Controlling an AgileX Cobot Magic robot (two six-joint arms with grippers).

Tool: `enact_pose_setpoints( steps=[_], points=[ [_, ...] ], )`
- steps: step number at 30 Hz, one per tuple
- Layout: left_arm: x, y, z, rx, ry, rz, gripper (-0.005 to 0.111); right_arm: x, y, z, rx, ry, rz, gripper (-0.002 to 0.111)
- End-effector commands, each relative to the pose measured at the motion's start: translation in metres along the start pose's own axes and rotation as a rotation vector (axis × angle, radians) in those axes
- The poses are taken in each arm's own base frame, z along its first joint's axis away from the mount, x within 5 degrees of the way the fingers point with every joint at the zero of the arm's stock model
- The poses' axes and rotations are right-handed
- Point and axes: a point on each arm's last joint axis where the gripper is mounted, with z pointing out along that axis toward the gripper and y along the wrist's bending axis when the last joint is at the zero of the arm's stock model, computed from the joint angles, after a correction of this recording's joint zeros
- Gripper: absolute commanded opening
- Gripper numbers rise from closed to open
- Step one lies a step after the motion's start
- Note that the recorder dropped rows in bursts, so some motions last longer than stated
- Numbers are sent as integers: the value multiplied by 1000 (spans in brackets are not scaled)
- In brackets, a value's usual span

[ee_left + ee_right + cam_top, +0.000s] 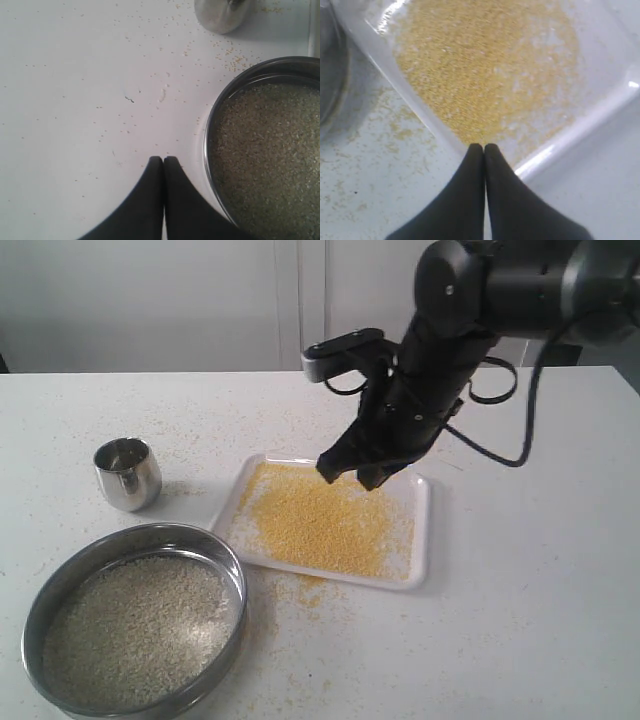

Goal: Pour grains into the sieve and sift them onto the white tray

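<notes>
Sifting looks done: yellow granules [320, 520] cover the white tray [422, 510], rice [130, 625] sits in the sieve [140, 531], and the left gripper [163, 159] and right gripper [483, 147] are clenched empty.

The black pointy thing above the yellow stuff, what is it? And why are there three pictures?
That is a robot's right gripper, a pinching hand on an arm. It is shut and holds nothing. One picture looks at the whole table; the other two come from cameras on the two wrists. The left gripper, also shut and empty, hangs beside the sieve. On the table: a white tray of fine yellow granules, the sieve full of pale rice-like grains, and a small steel cup.
</notes>
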Motion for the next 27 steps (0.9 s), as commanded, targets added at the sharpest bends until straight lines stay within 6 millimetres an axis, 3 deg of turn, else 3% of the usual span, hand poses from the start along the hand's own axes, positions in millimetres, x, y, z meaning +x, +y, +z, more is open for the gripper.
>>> enact_pose_setpoints(
  steps=[1, 8, 14, 21, 27],
  points=[
    [1, 0, -1, 3, 2, -4, 0, 19, -30, -17, 52, -15, 76, 0],
    [1, 0, -1, 3, 2, -4, 0, 54, -69, -39, 107, -24, 214, 0],
    [1, 0, -1, 3, 2, -4, 0, 81, -90, -63, 167, -81, 307, 0],
    [1, 0, -1, 3, 2, -4, 0, 111, -102, -89, 225, -132, 389, 0],
    [1, 0, -1, 3, 2, -4, 0, 132, -92, -109, 278, -221, 406, 0]
  ],
)
